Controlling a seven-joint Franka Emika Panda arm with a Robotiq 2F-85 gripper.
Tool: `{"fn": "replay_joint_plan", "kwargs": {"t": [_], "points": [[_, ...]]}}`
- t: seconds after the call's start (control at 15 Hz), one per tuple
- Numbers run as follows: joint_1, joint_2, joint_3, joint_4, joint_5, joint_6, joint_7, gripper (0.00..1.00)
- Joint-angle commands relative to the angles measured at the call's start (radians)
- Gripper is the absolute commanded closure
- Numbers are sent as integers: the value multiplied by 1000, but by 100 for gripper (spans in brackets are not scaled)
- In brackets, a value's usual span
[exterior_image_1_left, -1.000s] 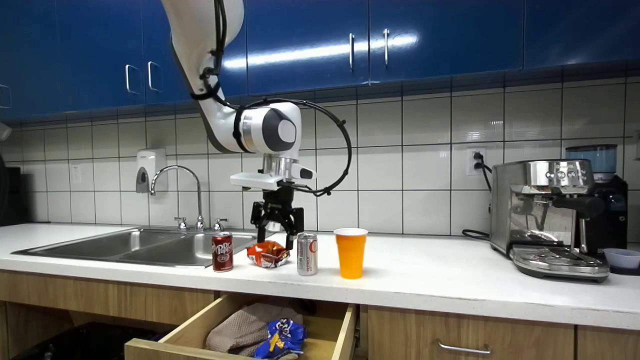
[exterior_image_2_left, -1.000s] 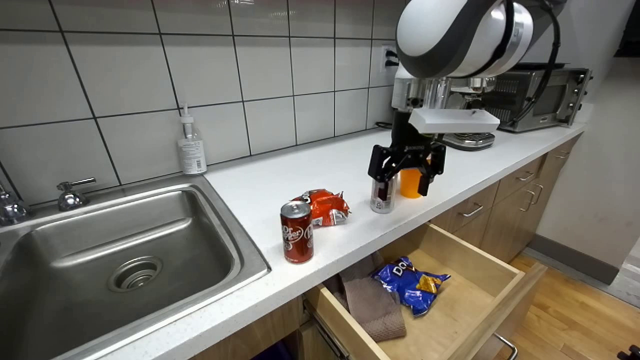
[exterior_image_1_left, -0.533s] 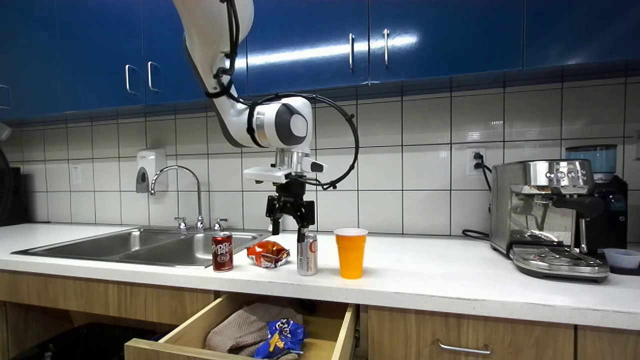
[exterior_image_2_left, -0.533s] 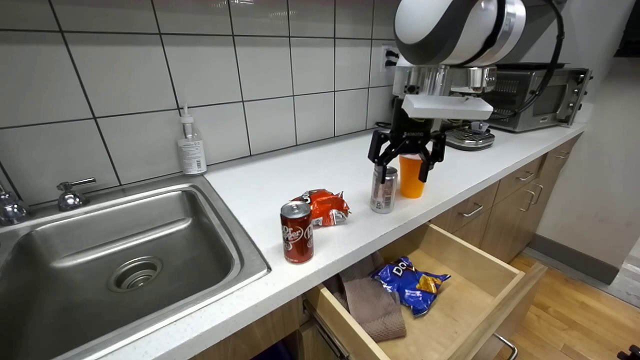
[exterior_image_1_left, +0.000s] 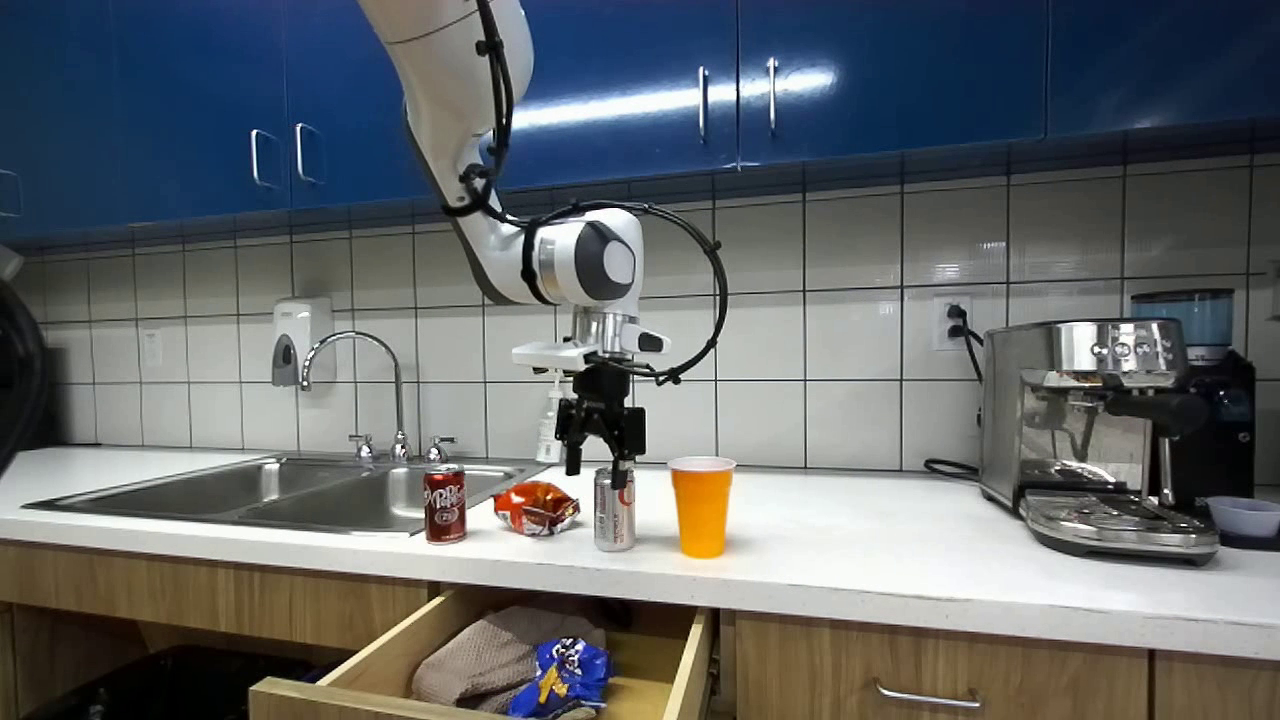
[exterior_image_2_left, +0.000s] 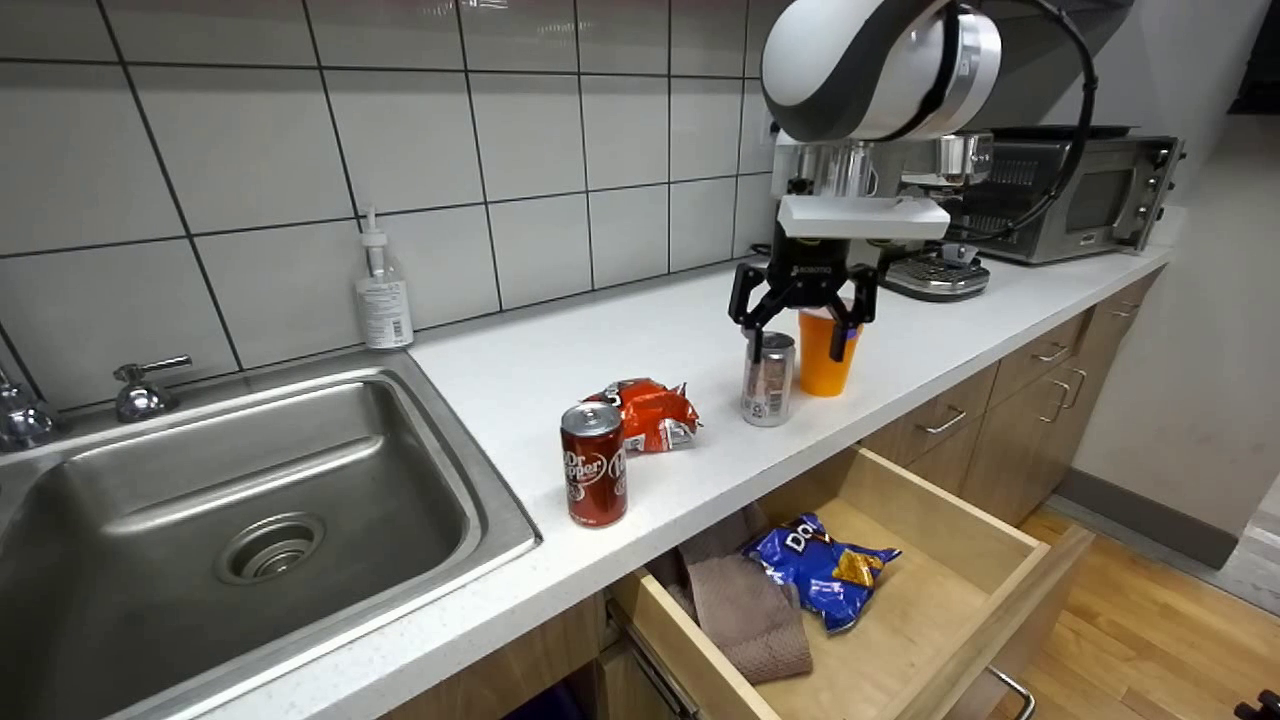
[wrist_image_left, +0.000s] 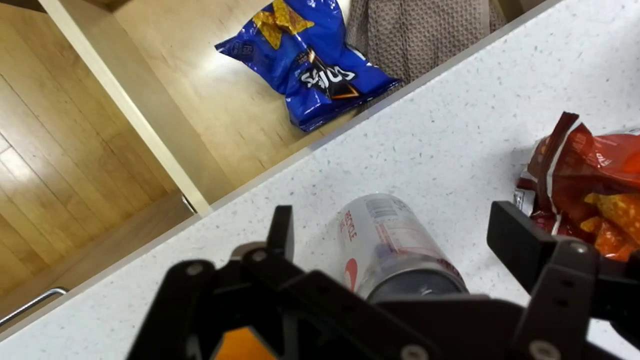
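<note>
My gripper (exterior_image_1_left: 597, 467) stands open just behind or above a silver soda can (exterior_image_1_left: 615, 520), holding nothing. In the wrist view the upright can (wrist_image_left: 380, 240) shows between the spread fingertips, apart from both; the gripper body hides part of its lid. An orange cup (exterior_image_2_left: 822, 370) stands close beside the can, mostly hidden behind the gripper in the wrist view. To the can's other side lies a red chip bag (wrist_image_left: 590, 185), crumpled on the counter. Past the bag is an upright dark red Dr Pepper can (exterior_image_2_left: 594, 475), seen in both exterior views.
Below the counter edge an open drawer (exterior_image_2_left: 930, 620) holds a blue chip bag (wrist_image_left: 320, 70) and a brown towel (wrist_image_left: 420, 30). A sink (exterior_image_2_left: 420, 500) with a faucet (exterior_image_1_left: 399, 400) lies beyond the Dr Pepper can. Further along stand a coffee machine (exterior_image_1_left: 1090, 430) and a soap bottle (exterior_image_2_left: 384, 300).
The gripper has travelled from over the red chip bag toward the silver can, rightward in an exterior view. Its jaws have stayed open. The objects on the counter have not moved.
</note>
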Motion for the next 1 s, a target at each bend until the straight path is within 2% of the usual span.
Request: {"fn": "replay_joint_plan", "kwargs": {"t": [0.0, 0.67, 0.73, 0.8, 0.87, 0.93], "points": [[-10, 66, 4, 111, 5, -67, 29, 0], [-9, 150, 0, 205, 2, -81, 51, 0], [-8, 152, 0, 206, 1, -78, 52, 3], [-7, 152, 0, 205, 0, -77, 51, 27], [-4, 151, -2, 202, -4, -72, 55, 28], [-4, 150, -2, 200, -5, -70, 55, 32]]}}
